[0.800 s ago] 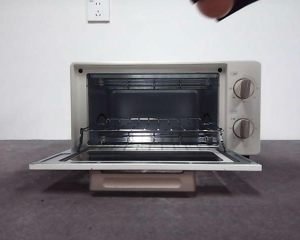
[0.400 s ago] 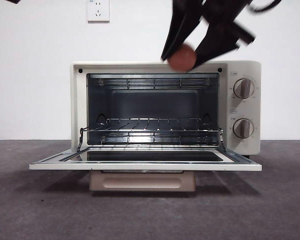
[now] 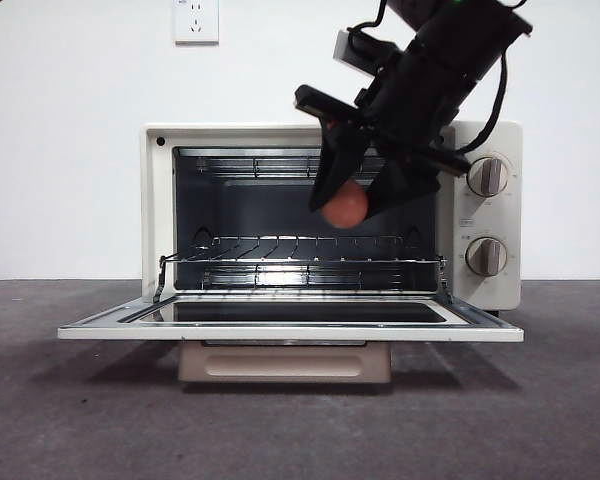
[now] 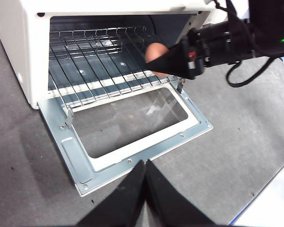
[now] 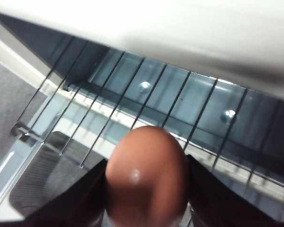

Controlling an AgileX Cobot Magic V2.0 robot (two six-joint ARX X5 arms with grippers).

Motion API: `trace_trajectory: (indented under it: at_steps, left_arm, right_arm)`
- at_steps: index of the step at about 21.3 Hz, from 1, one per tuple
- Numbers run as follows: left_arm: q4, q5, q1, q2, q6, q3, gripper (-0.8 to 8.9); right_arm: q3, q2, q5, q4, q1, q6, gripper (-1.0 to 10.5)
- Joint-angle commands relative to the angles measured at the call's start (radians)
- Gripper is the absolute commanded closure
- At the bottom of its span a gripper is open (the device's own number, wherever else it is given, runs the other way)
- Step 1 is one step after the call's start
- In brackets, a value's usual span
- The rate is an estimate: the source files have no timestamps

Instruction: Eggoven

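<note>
The door (image 3: 290, 330) of the cream toaster oven (image 3: 330, 215) already lies folded flat, low in the front view, and the reddish-brown egg (image 3: 345, 205) is already picked up; what looks left is to carry it further inside, set it on the wire rack (image 3: 300, 255) and let go. The right tool (image 3: 365, 195) comes in from the upper right of the front view and is clamped on the egg, one black jaw on each flank, holding it in the mouth of the oven, right of centre and above the rack without touching it. The left tool (image 4: 144, 184) hangs at the bottom centre of its own view, jaws pressed together with nothing between them, well apart from the oven. The egg is smooth and rounded with a small highlight, so I judge it could roll between the thin metal rods of the rack. The oven is boxy with a dull grey metal cavity, two round knobs (image 3: 487, 215) on its right side and a glass pane in the door. The desk (image 3: 80, 420) has a dark, matte, slightly fuzzy surface.
</note>
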Motion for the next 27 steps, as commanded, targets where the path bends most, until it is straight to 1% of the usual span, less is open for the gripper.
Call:
trace_trajectory:
  at_steps: [1,7,11,12,15,16,21,27]
  left_arm:
    - [0.005,0.005,-0.002,0.005,-0.006,0.009,8.08]
    - [0.001,0.005,-0.002,0.005,-0.01,0.009,8.08]
    - [-0.002,0.005,-0.002,0.005,-0.014,0.009,8.08]
    - [-0.002,0.005,-0.002,0.005,-0.014,0.009,8.08]
    - [-0.001,0.005,-0.002,0.005,-0.013,0.009,8.08]
    - [-0.002,0.005,-0.002,0.005,-0.014,0.009,8.08]
    - [-0.002,0.005,-0.002,0.005,-0.014,0.009,8.08]
    - [-0.001,0.005,-0.002,0.006,-0.013,0.009,8.08]
  right_arm:
    - [0.01,0.037,0.033,0.022,0.008,-0.008,9.4]
    - [0.01,0.079,0.076,0.025,0.002,-0.008,9.4]
    - [0.01,0.101,0.078,0.006,0.003,-0.008,9.4]
    - [0.01,0.101,0.081,0.009,0.005,-0.008,8.9]
    - [0.01,0.1,0.09,0.007,0.01,-0.004,7.1]
    - [0.01,0.1,0.104,0.006,0.01,-0.004,6.9]
    - [0.012,0.094,0.112,0.006,0.016,-0.005,6.2]
    - [0.012,0.032,0.154,-0.046,0.017,-0.006,6.0]
